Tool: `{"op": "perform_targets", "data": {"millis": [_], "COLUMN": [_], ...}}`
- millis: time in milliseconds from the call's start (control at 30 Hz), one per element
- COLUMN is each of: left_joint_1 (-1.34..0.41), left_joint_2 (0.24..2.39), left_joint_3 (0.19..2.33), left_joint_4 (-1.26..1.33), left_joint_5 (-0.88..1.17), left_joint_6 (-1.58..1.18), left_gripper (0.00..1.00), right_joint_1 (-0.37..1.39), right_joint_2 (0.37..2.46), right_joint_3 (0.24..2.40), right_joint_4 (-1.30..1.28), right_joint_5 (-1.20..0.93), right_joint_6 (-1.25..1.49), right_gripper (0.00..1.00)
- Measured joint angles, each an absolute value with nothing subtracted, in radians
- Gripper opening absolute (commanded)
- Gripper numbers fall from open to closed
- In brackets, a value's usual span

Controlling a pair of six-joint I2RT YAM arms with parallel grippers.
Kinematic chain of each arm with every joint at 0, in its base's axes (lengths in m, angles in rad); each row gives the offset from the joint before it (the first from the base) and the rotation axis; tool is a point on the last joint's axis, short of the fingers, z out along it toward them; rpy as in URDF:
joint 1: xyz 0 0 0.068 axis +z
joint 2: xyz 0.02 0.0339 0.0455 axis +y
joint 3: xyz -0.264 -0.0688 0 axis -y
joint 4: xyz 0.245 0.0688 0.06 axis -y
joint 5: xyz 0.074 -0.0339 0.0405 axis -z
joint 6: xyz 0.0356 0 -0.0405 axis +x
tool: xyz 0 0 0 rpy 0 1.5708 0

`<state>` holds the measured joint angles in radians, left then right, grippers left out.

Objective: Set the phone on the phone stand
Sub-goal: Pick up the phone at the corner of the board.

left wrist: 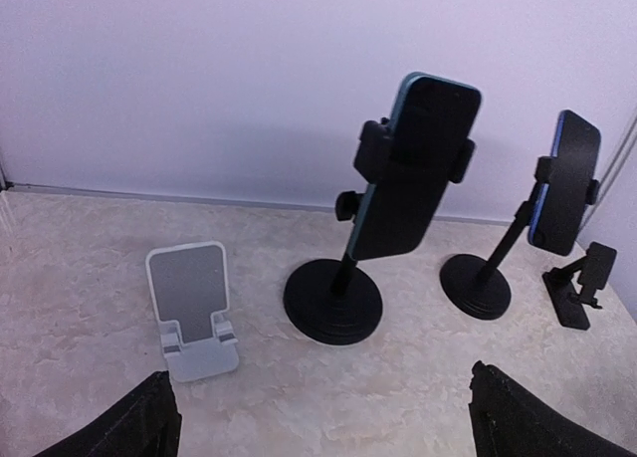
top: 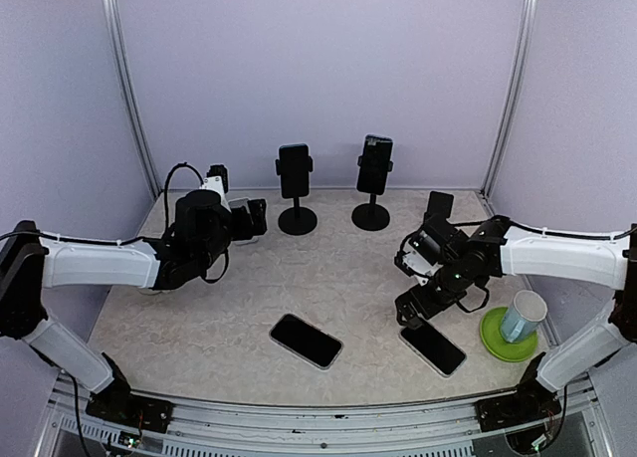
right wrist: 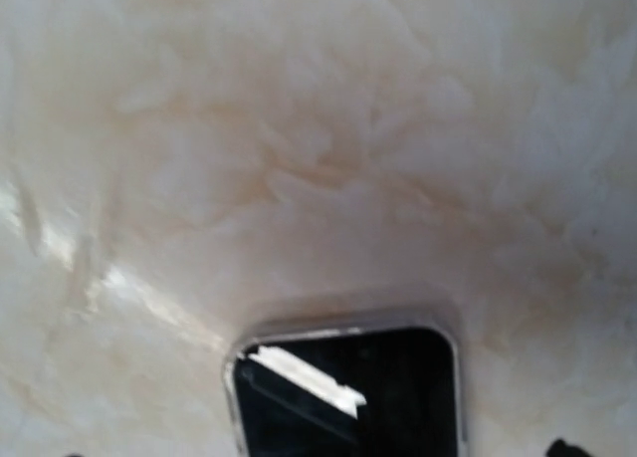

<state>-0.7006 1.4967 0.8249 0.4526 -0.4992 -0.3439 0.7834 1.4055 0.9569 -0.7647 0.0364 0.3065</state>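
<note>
Two dark phones lie flat on the table: one at the front middle (top: 306, 340), one at the front right (top: 433, 347). My right gripper (top: 413, 308) hangs just over the far end of the right phone (right wrist: 348, 392). Its jaws are open, with only the fingertips (right wrist: 565, 447) showing at the bottom edge of the right wrist view. My left gripper (top: 254, 218) is open and empty (left wrist: 318, 432), facing an empty white phone stand (left wrist: 191, 308) a little to its left. A small empty black stand (top: 439, 205) sits at the back right.
Two black pole stands at the back each hold a phone (top: 295, 173) (top: 374, 165); both show in the left wrist view (left wrist: 413, 168) (left wrist: 564, 183). A cup (top: 522, 316) stands on a green coaster (top: 495, 338) at the right edge. Walls close the back and sides.
</note>
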Motion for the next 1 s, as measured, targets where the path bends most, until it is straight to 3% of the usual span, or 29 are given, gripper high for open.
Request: {"op": "perform_targets", "data": {"millis": [500, 1000], "left_joint_1": [-0.956, -0.996], "left_joint_2": [1.198, 1.106], "left_joint_3": [0.64, 0.579], "left_joint_4": [0.356, 0.297], "left_joint_5": [-0.674, -0.752], "left_joint_6": [-0.415, -0.427], "left_gripper": [0.99, 0.99], "right_joint_1": [0.791, 0.792], "right_joint_2": [1.566, 1.65], "right_joint_3": [0.981, 0.981], "right_joint_4": [-0.853, -0.865], "right_joint_5": [0.022, 0.015], "right_joint_6": [0.254, 0.243], "right_gripper": [1.0, 1.0]}}
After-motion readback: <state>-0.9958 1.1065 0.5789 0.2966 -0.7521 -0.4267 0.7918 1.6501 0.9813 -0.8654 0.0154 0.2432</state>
